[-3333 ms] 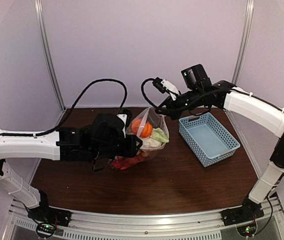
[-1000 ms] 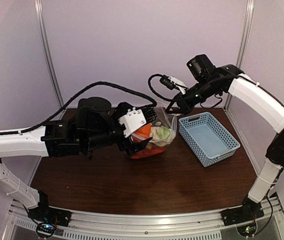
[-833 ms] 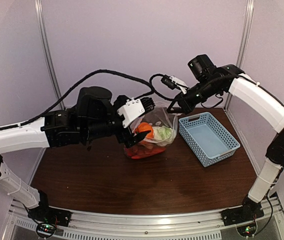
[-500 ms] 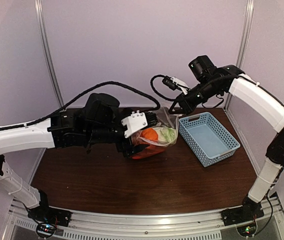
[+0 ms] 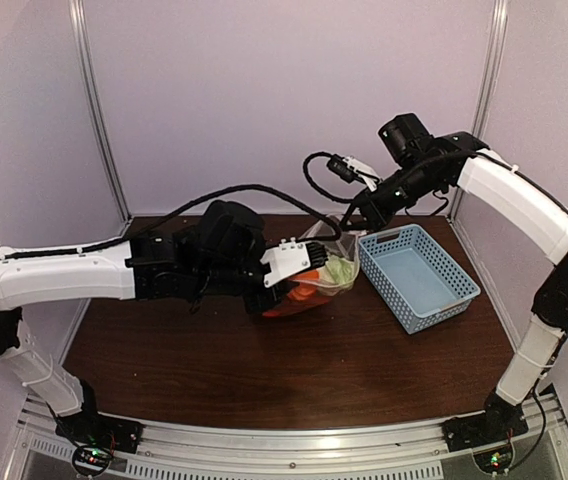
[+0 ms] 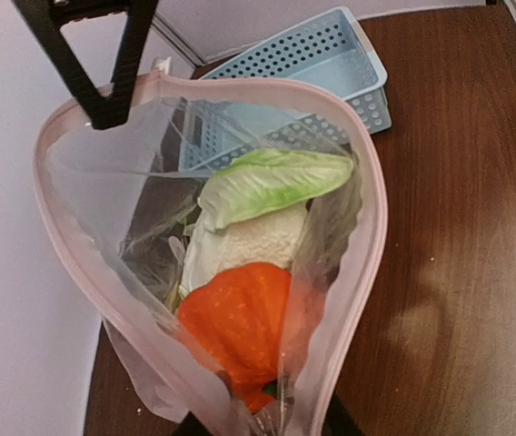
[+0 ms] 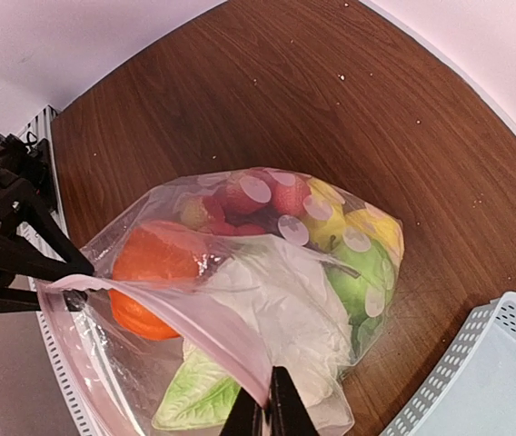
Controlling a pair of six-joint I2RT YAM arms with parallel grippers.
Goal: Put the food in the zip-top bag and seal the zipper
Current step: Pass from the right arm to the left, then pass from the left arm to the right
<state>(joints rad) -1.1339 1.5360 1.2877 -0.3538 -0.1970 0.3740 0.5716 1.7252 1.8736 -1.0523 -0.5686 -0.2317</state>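
The zip-top bag (image 5: 316,272) hangs stretched between both grippers, its mouth gaping. Inside lies the food: an orange pumpkin (image 6: 238,322), a pale cabbage (image 6: 244,245), a green leaf (image 6: 276,182), a green fruit (image 7: 358,277), a yellow one (image 7: 372,225) and red apples (image 7: 258,193). The pink zipper (image 6: 376,209) runs unsealed round the mouth. My right gripper (image 7: 270,401) is shut on the zipper's far end (image 7: 194,327). My left gripper (image 6: 267,423) is closing on the mouth's near end, one finger on each side of the two strips. In the top view it (image 5: 276,292) sits left of the bag.
A light-blue mesh basket (image 5: 419,278) stands empty on the brown table (image 5: 364,370), just right of the bag and close to the right gripper (image 5: 349,222). Grey walls and metal posts close the back and sides.
My left arm swung right and lower, bringing its partly open jaws to the bag's near end, where they are closing on the mouth. The right gripper kept its hold almost in place.
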